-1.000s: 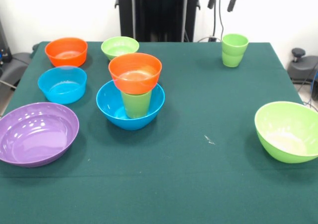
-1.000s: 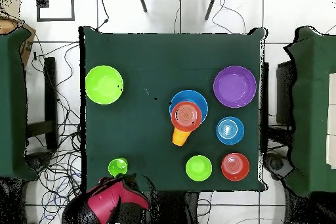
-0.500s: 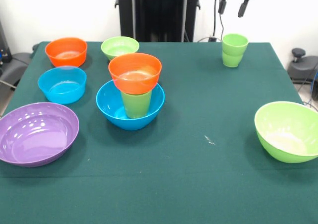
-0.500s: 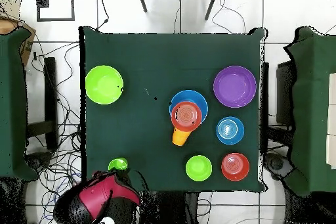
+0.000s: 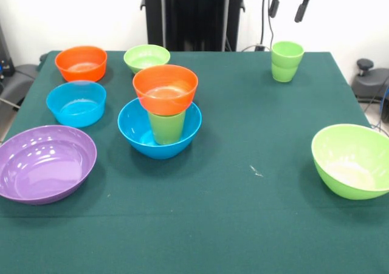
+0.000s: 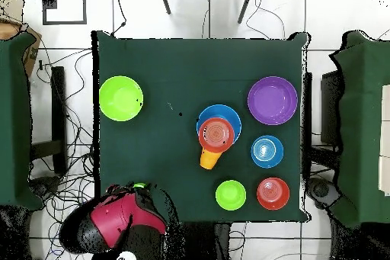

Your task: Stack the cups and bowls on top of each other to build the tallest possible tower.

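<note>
The tower stands left of centre: a blue bowl (image 5: 135, 130) holds an upright green cup (image 5: 166, 126), and an orange bowl (image 5: 165, 89) sits on that cup; from overhead the tower (image 6: 217, 134) shows mid-table. A separate green cup (image 5: 287, 61), seemingly two nested, stands at the far right of the table. My gripper (image 5: 287, 8) hangs open and empty directly above it, well clear of its rim. In the overhead view the red arm (image 6: 118, 215) covers this cup, leaving only a green sliver (image 6: 139, 186).
Loose bowls on the green table (image 5: 243, 213): orange (image 5: 81, 62), small lime (image 5: 146, 58), light blue (image 5: 76, 102), purple (image 5: 45, 162) at the left, and a big lime one (image 5: 352, 160) at the right edge. Overhead they are purple (image 6: 272, 101), light blue (image 6: 267, 151), orange (image 6: 273, 193), small lime (image 6: 230, 194), big lime (image 6: 120, 97).
The gripper has shifted right in the front view to hang over the lone green cup. Overhead, the red arm has slid over that cup and now hides it. The bowls have not moved.
</note>
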You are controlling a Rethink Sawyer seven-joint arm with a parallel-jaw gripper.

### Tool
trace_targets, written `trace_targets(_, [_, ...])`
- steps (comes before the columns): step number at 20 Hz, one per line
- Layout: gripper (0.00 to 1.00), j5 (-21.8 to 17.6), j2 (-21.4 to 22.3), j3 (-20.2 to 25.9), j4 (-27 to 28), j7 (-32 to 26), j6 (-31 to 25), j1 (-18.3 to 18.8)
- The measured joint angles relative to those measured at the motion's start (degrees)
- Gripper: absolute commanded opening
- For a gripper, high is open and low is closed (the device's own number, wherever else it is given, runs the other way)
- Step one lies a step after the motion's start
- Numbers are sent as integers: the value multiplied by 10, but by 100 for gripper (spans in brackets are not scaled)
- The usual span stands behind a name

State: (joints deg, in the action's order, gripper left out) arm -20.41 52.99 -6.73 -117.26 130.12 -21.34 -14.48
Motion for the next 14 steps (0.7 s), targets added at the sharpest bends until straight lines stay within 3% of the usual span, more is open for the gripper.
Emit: trace_targets(14, [100, 0, 15, -6, 46, 0, -35, 1])
